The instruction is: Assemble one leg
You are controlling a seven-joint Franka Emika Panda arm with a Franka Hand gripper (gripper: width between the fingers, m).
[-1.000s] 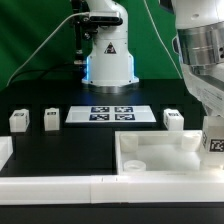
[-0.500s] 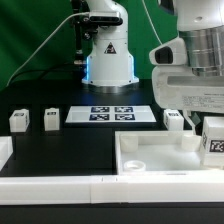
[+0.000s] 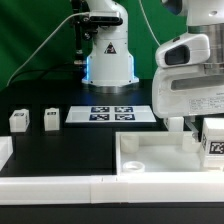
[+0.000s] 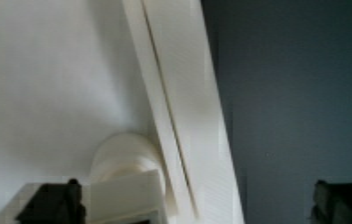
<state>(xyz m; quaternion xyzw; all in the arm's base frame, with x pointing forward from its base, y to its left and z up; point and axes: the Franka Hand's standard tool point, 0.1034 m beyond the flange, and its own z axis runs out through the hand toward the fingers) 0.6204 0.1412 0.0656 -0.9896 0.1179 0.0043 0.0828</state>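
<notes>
Arm (image 3: 190, 85) hangs upright over the tray's (image 3: 150, 160) right rim, gripper (image 4: 199, 205) spread wide, grasping nothing. Tagged leg (image 3: 213, 141) stands near it at the exterior view's right. Faint lettering on the arm's casing is unreadable.

Table (image 3: 70, 150): flat black matte top under even, diffuse light. Green backdrop (image 3: 30, 35) rises behind the far edge, corner to corner. Wrist view: same dark top, blurred.

Even bright light, blurry wrist view
</notes>
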